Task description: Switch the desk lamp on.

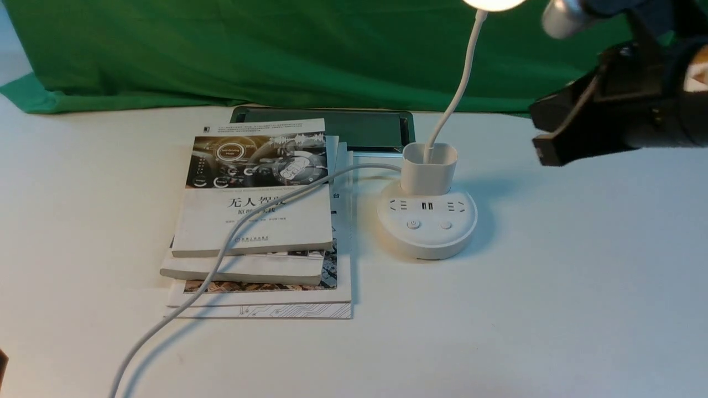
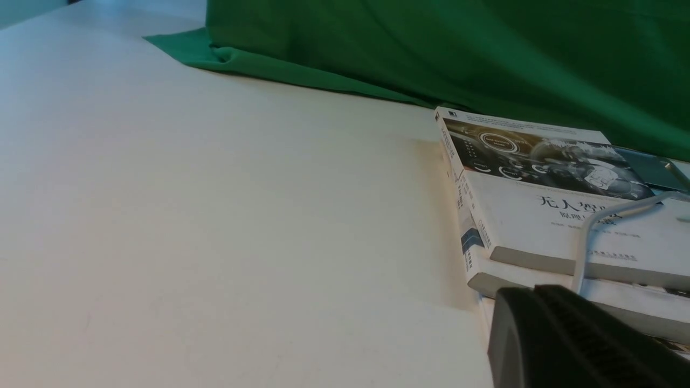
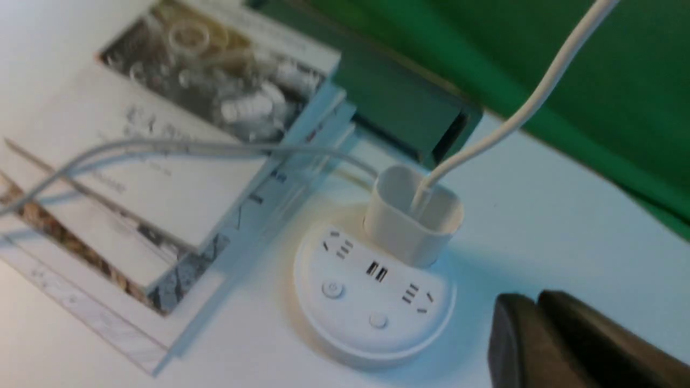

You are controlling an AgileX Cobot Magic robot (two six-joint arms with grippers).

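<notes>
The white desk lamp stands at the table's middle, with a round base, two buttons, a cup holder and a thin gooseneck. Its round head glows bright at the top edge. It also shows in the right wrist view. My right gripper is shut and empty, raised in the air to the right of the lamp, apart from it; it shows in the right wrist view too. My left gripper is shut and empty, raised in the air to the left of the books, apart from them.
A stack of books lies left of the lamp, with a long white cable draped over it towards the front edge. A dark tablet lies behind the books. A green cloth covers the back.
</notes>
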